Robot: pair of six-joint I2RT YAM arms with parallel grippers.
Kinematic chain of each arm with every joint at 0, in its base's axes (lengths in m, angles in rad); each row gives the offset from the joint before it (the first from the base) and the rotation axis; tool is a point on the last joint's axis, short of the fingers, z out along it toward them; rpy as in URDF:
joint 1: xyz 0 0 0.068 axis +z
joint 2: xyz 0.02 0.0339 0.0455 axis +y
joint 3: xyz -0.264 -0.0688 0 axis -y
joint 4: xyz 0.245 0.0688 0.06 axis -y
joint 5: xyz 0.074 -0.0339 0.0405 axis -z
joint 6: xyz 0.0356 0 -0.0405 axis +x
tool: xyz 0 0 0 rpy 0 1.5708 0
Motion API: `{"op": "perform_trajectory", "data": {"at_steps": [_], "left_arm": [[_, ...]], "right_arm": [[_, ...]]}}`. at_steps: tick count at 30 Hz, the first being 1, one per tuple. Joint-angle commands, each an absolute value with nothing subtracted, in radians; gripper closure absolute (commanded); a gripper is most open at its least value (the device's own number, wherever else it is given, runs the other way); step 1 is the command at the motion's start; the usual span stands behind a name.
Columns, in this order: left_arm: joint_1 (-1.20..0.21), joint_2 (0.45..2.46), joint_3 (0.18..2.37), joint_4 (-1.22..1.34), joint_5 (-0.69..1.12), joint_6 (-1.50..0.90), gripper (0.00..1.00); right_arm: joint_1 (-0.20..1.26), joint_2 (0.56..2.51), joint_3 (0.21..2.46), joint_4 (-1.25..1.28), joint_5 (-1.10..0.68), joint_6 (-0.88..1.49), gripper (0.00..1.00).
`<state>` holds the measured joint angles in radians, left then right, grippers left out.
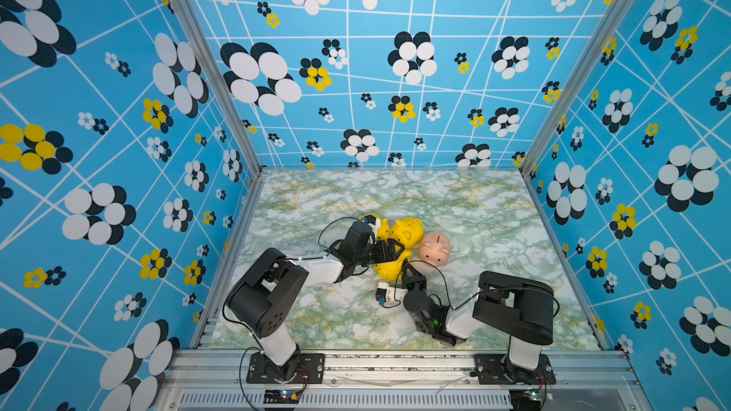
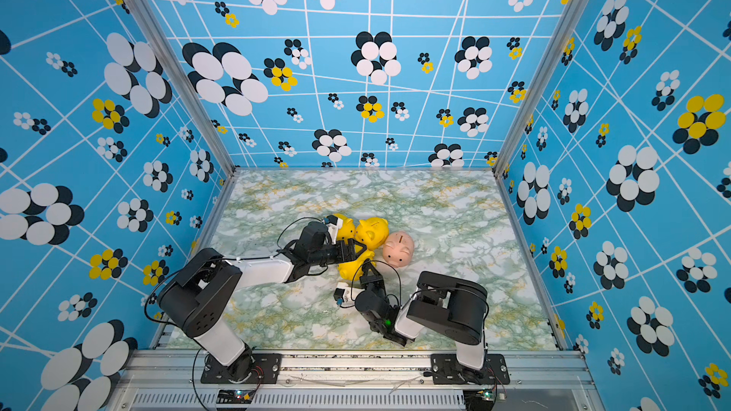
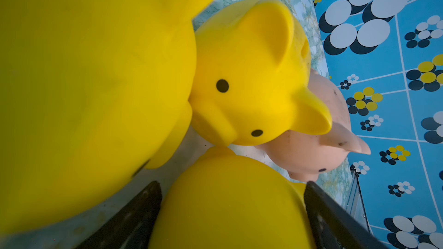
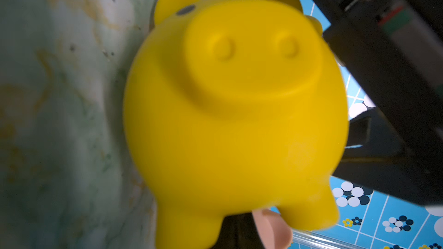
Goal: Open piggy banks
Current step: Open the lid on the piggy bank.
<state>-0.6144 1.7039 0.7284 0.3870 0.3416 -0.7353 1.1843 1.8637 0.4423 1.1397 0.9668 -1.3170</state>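
Left end effector (image 1: 397,251) grasps a yellow piggy bank (image 1: 385,270); right end effector (image 1: 406,268) (clenched, just beside) could knock it loose.

The green-veined marble tabletop (image 1: 474,211) carries yellow piggy banks (image 1: 407,231) huddled against a pink piggy bank (image 1: 434,249).

Three yellow piggy banks (image 1: 409,231) and a pink one (image 1: 435,249), bunched together.
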Motion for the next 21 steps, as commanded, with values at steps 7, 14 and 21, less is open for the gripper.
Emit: {"op": "perform_trajectory", "data": {"at_steps": [7,14,21], "left_arm": [[-0.673,1.855,0.563,-0.298,0.24,-0.733,0.07],[-0.674,1.857,0.57,-0.311,0.219,-0.742,0.07],[-0.673,1.861,0.566,-0.311,0.206,-0.749,0.07]], "right_arm": [[1.187,1.799,0.373,1.103,0.825,-1.236,1.0],[1.177,1.691,0.332,1.025,0.828,-1.187,1.0],[1.158,1.593,0.3,1.038,0.836,-1.151,1.0]]}}
